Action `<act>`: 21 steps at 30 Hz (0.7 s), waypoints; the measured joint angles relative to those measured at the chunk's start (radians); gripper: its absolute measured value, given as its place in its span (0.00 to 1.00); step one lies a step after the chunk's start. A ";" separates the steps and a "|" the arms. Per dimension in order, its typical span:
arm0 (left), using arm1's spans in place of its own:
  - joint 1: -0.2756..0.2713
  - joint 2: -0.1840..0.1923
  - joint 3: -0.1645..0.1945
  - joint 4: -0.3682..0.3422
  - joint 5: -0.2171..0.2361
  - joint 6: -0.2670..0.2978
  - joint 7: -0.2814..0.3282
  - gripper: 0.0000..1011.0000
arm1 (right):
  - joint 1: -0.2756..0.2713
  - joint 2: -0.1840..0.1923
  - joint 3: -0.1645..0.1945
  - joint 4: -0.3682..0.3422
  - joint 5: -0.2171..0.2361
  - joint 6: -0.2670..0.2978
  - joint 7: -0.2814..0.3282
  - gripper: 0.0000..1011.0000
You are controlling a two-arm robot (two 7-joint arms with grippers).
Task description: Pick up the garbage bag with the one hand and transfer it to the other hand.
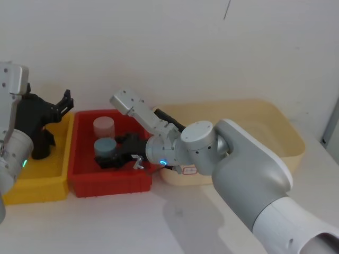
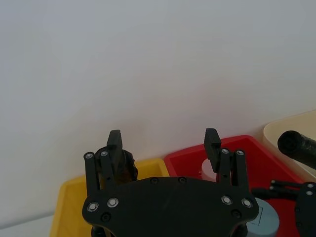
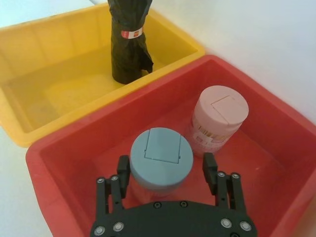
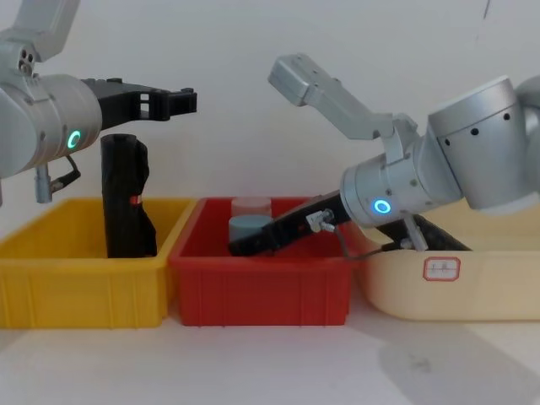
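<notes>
Three bins are seen in a row on the white desk (image 1: 106,227): a yellow bin (image 4: 51,278) toward the left edge, a red bin (image 4: 253,291) in the middle, and a cream tub (image 4: 456,287) toward the right edge, each touching or just beside the next.

The garbage bag (image 4: 126,198), a black roll with a small red mark, is stood upright in the yellow bin, its top rising well above the rim.

The left tool (image 4: 160,101), on the green-ringed arm, is held above the yellow bin near the top of the roll, with open air beneath it; its fingers (image 2: 213,143) are spread with nothing between them.

The right tool (image 3: 168,170), on the blue-ringed arm, is lowered at a slant into the red bin from over the cream tub. Its fingers are spread on either side of a grey-blue lidded jar (image 3: 160,160); contact cannot be told. A pink lidded jar (image 3: 219,118) stands just beside the first, toward the back wall of the red bin.

A second black roll (image 2: 298,145) lies over the cream tub behind the right arm.
</notes>
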 joint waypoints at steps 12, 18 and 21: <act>0.000 0.000 0.000 0.000 0.000 0.000 0.000 0.99 | 0.003 0.003 0.020 -0.013 0.043 0.038 0.022 0.66; 0.000 0.000 0.000 0.000 0.000 0.000 0.000 0.99 | -0.005 0.012 0.042 -0.055 0.072 0.071 0.032 0.66; 0.000 0.000 0.000 0.000 0.000 0.000 0.000 0.99 | -0.013 0.020 0.064 -0.096 0.098 0.096 0.035 0.66</act>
